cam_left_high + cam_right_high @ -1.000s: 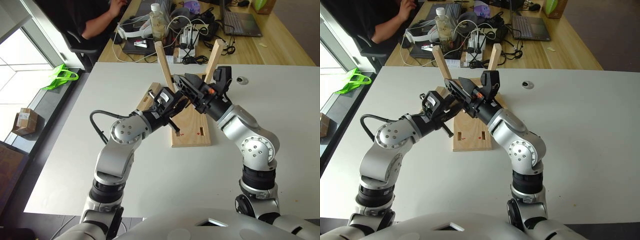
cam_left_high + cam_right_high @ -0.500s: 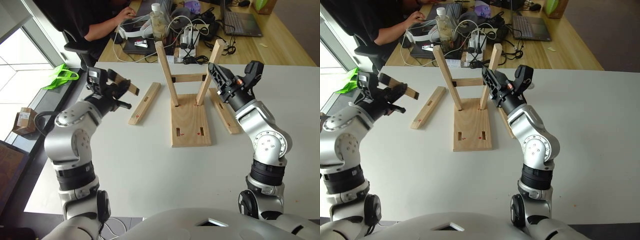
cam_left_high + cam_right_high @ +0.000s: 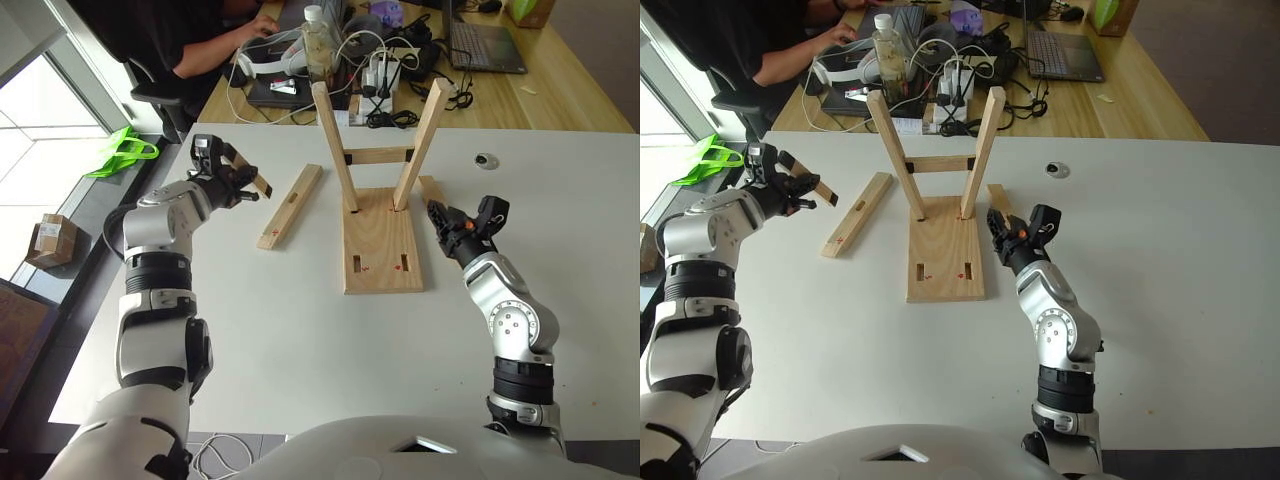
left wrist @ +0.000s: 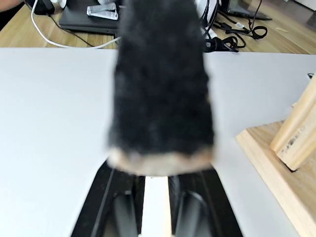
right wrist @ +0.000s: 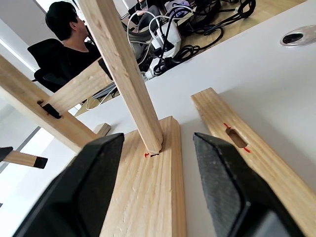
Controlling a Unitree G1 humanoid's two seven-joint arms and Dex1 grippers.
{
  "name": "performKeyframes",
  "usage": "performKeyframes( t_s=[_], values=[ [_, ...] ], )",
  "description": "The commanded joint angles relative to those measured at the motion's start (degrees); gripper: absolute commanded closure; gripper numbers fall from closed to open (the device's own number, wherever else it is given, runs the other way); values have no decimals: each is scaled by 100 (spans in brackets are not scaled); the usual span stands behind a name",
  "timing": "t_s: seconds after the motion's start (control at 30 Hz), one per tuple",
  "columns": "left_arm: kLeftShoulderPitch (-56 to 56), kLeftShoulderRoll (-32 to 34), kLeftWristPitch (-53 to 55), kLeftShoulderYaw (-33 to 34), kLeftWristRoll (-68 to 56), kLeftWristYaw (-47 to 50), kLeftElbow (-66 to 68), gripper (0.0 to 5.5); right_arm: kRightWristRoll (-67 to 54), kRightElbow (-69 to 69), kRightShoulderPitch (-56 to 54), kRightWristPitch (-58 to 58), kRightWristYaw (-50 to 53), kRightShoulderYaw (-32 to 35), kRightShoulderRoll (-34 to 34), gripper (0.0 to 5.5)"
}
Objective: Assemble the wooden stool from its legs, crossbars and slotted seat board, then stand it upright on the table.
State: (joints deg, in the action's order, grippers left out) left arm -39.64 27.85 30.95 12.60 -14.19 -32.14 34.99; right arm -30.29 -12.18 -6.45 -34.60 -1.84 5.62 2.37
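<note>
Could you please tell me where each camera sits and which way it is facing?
Head eyes: on the head, looking forward and down over the table at the seat board; left arm and right arm show.
Left wrist: behind the left gripper, looking along its held crossbar across the table.
Right wrist: behind the open right gripper, low over the table, facing an upright leg.
Shared: both wrist views catch the seat board.

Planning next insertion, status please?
Left gripper shut on loose crossbar, off left. Right gripper open by loose leg right of seat board. Two legs seated, two slots unfilled. Second loose leg left of board.
</note>
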Motion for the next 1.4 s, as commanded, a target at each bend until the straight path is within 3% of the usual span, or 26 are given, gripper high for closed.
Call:
performKeyframes(
  t_s=[0.03, 0.33, 0.53, 0.87, 1.4],
  values=[
    [-330, -218, -317, 161, -218, -72, 407, 510, 109, 8, 71, 116, -55, -118, 70, 286],
    [-380, -538, -1438, -77, 145, 56, 2093, 510, 86, -30, 3, 116, -102, -235, 97, 286],
    [-326, -609, -1808, -242, 317, -13, 2502, 510, 96, -24, -15, 81, -125, -218, 67, 286],
    [650, -785, -1335, -433, 105, -93, 739, 510, 129, 35, -30, 140, -98, -187, 55, 286],
    [486, -1278, -609, -36, -313, 1011, 160, 510, 155, 139, -121, 181, -128, -163, 5, 286]
  ],
)
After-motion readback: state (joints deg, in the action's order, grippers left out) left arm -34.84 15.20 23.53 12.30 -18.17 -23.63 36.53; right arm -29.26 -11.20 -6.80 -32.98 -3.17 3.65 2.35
